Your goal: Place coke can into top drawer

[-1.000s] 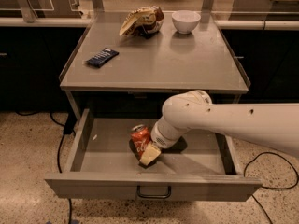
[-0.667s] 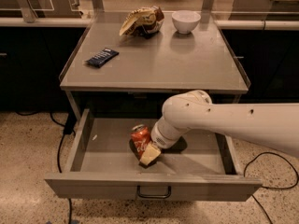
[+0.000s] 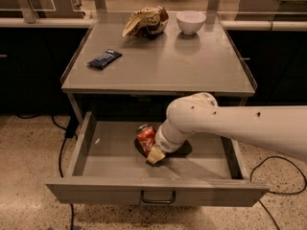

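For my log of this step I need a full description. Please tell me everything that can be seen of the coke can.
The coke can is small and red, with a silvery top, and looks like thin metal; its lettering cannot be read. It is tilted, with its top leaning up and to the left. It is inside the open top drawer, near the middle of the drawer floor. The gripper is low in the drawer, right against the can's lower right side, and hides part of it.
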Tool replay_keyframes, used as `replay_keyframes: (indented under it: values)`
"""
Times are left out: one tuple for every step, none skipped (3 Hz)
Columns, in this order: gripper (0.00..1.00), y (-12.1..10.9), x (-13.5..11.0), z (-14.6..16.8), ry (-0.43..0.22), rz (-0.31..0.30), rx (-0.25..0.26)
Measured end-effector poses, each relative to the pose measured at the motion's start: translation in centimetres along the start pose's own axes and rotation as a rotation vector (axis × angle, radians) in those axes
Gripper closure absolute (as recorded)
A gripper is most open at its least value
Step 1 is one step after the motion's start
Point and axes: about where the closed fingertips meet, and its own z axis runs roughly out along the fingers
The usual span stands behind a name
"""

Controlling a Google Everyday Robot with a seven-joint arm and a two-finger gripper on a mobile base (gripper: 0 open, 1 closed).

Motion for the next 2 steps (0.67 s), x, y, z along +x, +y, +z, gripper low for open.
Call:
replay_keyframes:
  values:
    - [0.00, 0.00, 0.00, 0.00, 0.000, 0.000, 0.000]
    - [0.00, 0.00, 0.00, 0.00, 0.000, 0.000, 0.000]
